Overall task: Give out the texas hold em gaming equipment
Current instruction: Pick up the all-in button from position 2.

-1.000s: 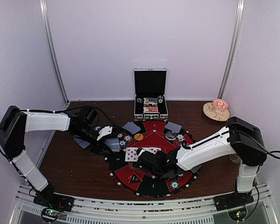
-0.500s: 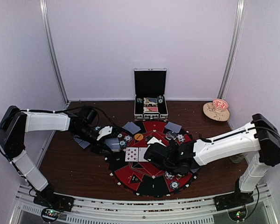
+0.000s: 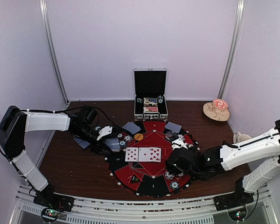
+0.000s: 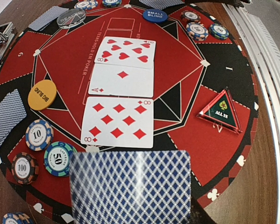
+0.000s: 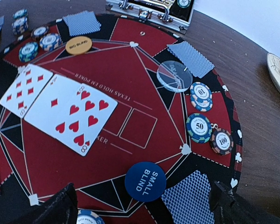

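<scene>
Three face-up cards (image 4: 121, 84) lie edge to edge in a row at the centre of the mat (image 4: 177, 60): eight of diamonds, ace, eight of hearts. The flop looks dealt, so a fourth card is probably next. The left gripper (image 3: 111, 143) is clamped on the blue-backed deck (image 4: 130, 186) at the mat's left rim. The right gripper (image 3: 172, 162) hovers empty, fingers spread wide, right of the row. Outlined slots (image 5: 137, 128) just past the eight of hearts are bare, but the small-blind disc (image 5: 145, 181) and chip stacks (image 5: 201, 112) sit near that side.

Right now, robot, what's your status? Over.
Left gripper shut on blue-backed cards. Right gripper open, empty. Three cards face up on mat. Small Blind disc just ahead of right gripper. Over.
</scene>
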Motion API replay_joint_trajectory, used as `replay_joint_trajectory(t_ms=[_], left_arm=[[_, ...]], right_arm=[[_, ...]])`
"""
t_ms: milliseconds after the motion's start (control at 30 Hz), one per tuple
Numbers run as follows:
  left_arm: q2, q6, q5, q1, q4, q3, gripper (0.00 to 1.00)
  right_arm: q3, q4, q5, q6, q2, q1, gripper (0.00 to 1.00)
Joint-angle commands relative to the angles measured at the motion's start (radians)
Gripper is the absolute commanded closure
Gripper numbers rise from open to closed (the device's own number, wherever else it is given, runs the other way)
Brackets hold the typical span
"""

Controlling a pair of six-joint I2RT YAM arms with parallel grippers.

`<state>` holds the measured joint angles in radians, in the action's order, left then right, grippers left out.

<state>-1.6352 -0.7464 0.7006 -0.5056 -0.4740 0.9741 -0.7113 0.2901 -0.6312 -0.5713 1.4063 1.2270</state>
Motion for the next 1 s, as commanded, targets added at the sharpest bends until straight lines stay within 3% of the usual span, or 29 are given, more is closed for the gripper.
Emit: replay_joint_trajectory(t_ms=[0,133,300,600,967], left_arm=[[0.014,-0.002,0.029,0.004,0.001,0.008,0.54],[0.017,-0.003,0.028,0.005,0.002,0.008,0.54],[0.015,-0.004,0.027,0.007,0.001,0.008,0.54],[0.029,-0.004,0.028,0.013,0.002,0.006,0.54],[0.032,-0.005,0.031,0.026,0.000,0.009,0.55]], right_arm=[[0.037,-0.057,-0.010,-0.099,-0.079,-0.051,0.00],[0.080,-0.230,0.144,0.016,-0.090,-0.067,0.01],[0.008,-0.359,0.319,0.148,0.062,-0.008,0.01],[-0.317,-0.328,0.326,0.231,0.454,0.108,0.00],[-0.397,-0.283,0.389,0.164,0.553,0.131,0.00]])
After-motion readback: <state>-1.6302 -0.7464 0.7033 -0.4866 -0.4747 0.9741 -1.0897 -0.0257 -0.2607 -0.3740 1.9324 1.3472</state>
